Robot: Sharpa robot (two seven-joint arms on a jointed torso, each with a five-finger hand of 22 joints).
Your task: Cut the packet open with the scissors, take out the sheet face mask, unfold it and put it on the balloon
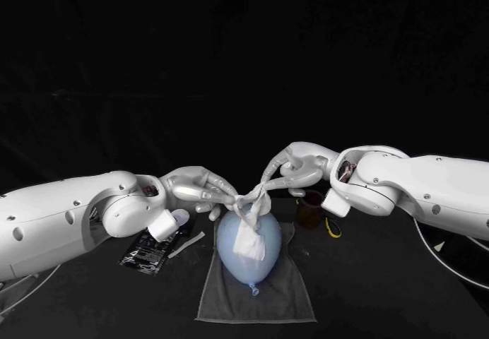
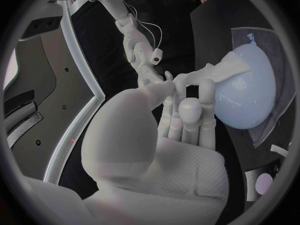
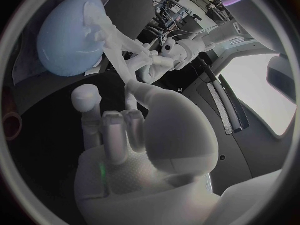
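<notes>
A pale blue balloon (image 1: 251, 248) lies on a grey cloth (image 1: 253, 300) at the table's middle, knot toward me. The white sheet mask (image 1: 251, 212) is still bunched; its lower part drapes on the balloon's top and its upper part is stretched between both hands just above the balloon. My left hand (image 1: 201, 189) pinches one end and my right hand (image 1: 293, 168) pinches the other. In the left wrist view the left hand (image 2: 184, 117) holds the mask (image 2: 215, 74) beside the balloon (image 2: 250, 97). In the right wrist view the right hand (image 3: 119, 130) holds the mask (image 3: 107, 29) up, its lower part still on the balloon (image 3: 62, 35).
The cut black packet (image 1: 145, 252) lies left of the cloth under my left forearm, with a white strip (image 1: 186, 244) beside it. A dark cup (image 1: 309, 209) and a yellow-handled tool that looks like the scissors (image 1: 331, 226) sit right of the balloon.
</notes>
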